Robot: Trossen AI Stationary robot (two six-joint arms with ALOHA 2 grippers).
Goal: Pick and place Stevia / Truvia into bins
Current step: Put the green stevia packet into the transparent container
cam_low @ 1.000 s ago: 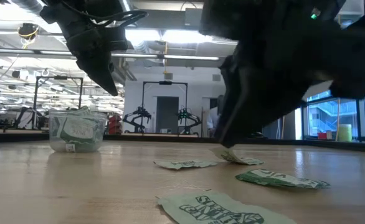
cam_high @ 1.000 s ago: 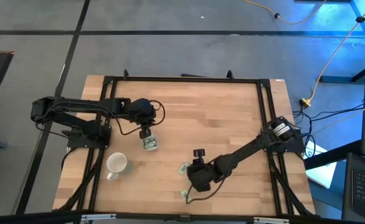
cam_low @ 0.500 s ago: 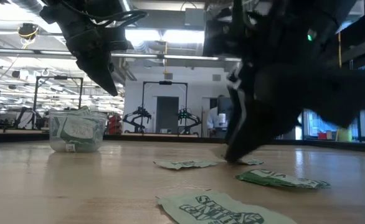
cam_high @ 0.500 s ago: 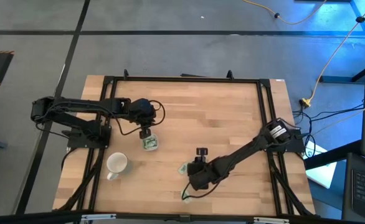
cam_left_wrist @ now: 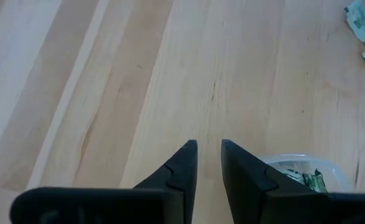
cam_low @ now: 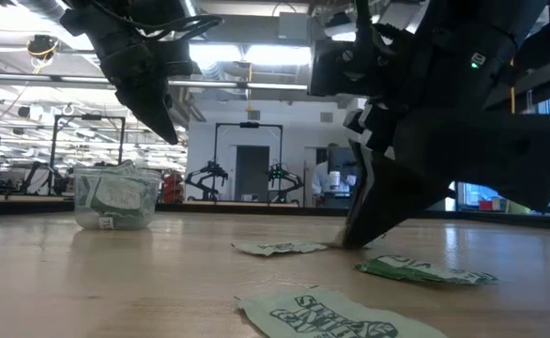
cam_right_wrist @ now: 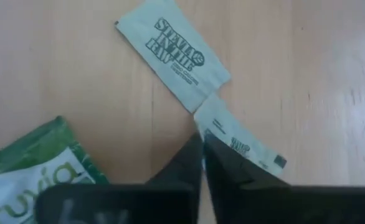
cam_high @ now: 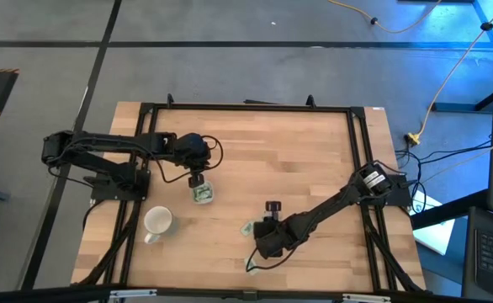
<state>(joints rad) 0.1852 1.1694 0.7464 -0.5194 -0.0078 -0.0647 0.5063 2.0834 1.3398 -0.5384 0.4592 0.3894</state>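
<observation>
The wooden counter (cam_high: 314, 168) carries a white mug (cam_high: 157, 221) just beside the clear cup (cam_high: 203, 194), already holding sachets. The left claw (cam_high: 197, 178) hovers above that cup, fingers slightly apart, empty. Well away from the cup, the right claw (cam_right_wrist: 202, 146) is nearly closed at a white sachet (cam_right_wrist: 238, 142), its long axis slanting away from the fingertips.

High view looks straight down on the pale wooden slatted table (cam_high: 280, 151); low view skims level across it, close.
</observation>
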